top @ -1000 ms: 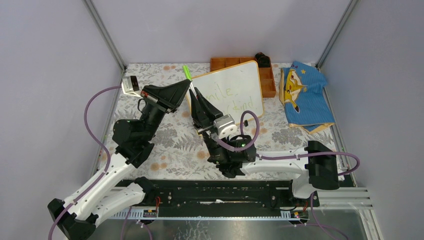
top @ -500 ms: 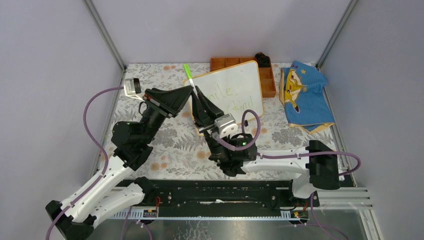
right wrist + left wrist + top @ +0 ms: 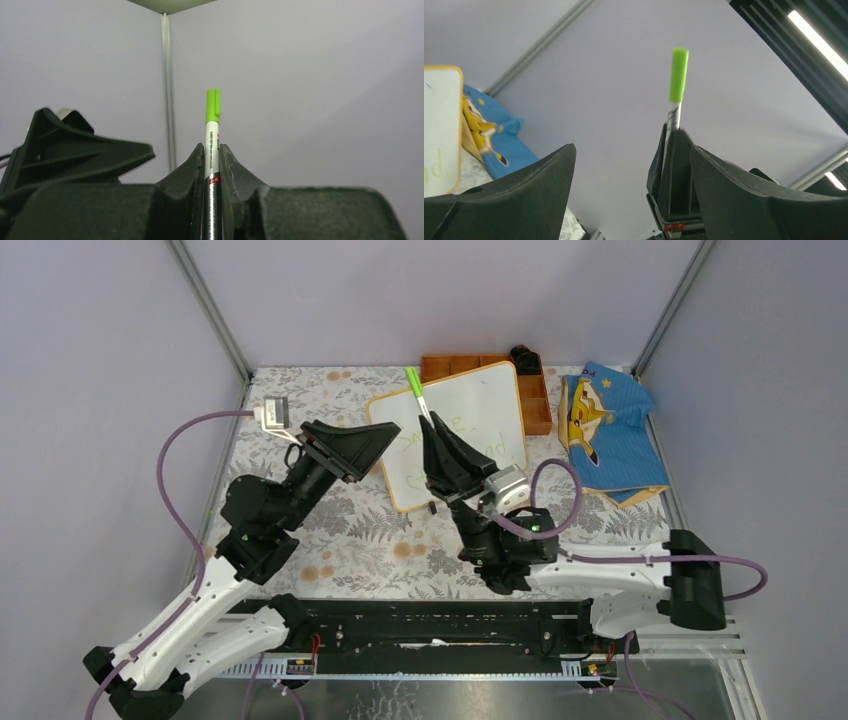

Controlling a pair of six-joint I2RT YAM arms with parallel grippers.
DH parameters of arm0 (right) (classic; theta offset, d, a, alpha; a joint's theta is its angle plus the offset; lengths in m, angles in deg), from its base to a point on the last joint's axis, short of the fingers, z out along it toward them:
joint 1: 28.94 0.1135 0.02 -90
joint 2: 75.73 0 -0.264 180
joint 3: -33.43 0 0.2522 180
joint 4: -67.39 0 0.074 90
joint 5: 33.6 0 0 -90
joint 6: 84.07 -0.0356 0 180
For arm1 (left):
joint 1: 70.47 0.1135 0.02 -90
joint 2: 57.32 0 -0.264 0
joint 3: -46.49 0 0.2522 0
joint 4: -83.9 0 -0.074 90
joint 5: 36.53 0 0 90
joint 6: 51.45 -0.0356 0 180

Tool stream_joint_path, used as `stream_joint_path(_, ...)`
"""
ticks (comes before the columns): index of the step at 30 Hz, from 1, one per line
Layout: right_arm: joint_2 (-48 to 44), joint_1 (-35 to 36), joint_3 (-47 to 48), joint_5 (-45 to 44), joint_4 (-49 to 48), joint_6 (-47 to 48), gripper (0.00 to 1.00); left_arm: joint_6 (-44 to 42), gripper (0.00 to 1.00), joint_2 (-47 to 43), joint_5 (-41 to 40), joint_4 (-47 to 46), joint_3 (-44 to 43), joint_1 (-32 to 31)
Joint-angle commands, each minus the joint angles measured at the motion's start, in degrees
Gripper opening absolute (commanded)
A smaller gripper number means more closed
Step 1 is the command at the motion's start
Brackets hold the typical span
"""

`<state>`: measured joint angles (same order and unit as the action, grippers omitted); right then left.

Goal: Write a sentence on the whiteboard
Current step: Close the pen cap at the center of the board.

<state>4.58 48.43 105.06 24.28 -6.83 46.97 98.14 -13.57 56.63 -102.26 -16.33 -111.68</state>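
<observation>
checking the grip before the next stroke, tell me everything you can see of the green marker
The marker is a slim pen with a white printed barrel, a red mark lower down and a bright green end. It is clamped between the fingers of the right gripper and sticks out past their tips, green end pointing away from the arm. In the top view it crosses above the far edge of the whiteboard. Its other end is hidden inside the fingers.
</observation>
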Motion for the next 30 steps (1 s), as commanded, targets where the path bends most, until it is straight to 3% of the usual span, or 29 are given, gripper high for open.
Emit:
stream_joint_path(1, -8.1, 0.0, -3.4, 4.6, 6.9, -7.8, 0.00, -8.3, 0.90, -0.7, -4.5, 4.1, -6.4, -0.3)
stream_joint_path(7, -15.9, 0.0, -7.3, 9.7, 18.5, -15.5, 0.00, -12.0, 0.90, 1.1, -3.5, 3.2, -10.1, -0.2)
stream_joint_path(13, -18.9, -0.1, -7.9, 12.8, 24.1, -19.0, 0.00, -11.8, 0.87, 5.0, 3.7, 0.7, -13.0, -0.3)
stream_joint_path(22, -19.3, 0.0, -8.0, 13.2, 25.6, -19.9, 0.00, -10.8, 0.82, 7.1, 6.8, -1.8, -14.0, -0.3)
stream_joint_path(30, -19.1, 0.0, -8.2, 12.6, 24.7, -19.6, 0.00, -10.6, 0.71, 6.3, 5.9, -2.4, -12.8, -0.3)
